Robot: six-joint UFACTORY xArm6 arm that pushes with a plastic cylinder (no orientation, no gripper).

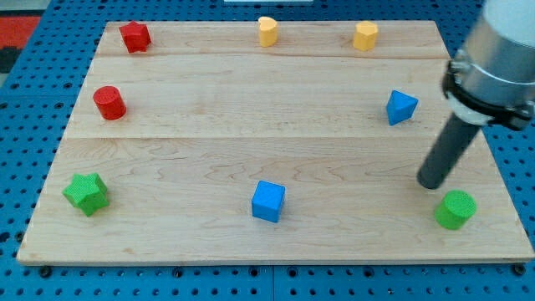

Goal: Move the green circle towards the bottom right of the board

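Note:
The green circle (455, 209) is a short green cylinder near the board's bottom right corner. My tip (431, 184) is the lower end of a dark rod coming down from the view's upper right. It rests on the board just up and left of the green circle, with a narrow gap between them.
On the wooden board (251, 109) are a green star (86, 194) at bottom left, a blue cube (268, 201) at bottom middle, a blue block (400, 107) at right, a red cylinder (109, 102), a red star (135, 37), and two yellow blocks (267, 31) (364, 36) along the top.

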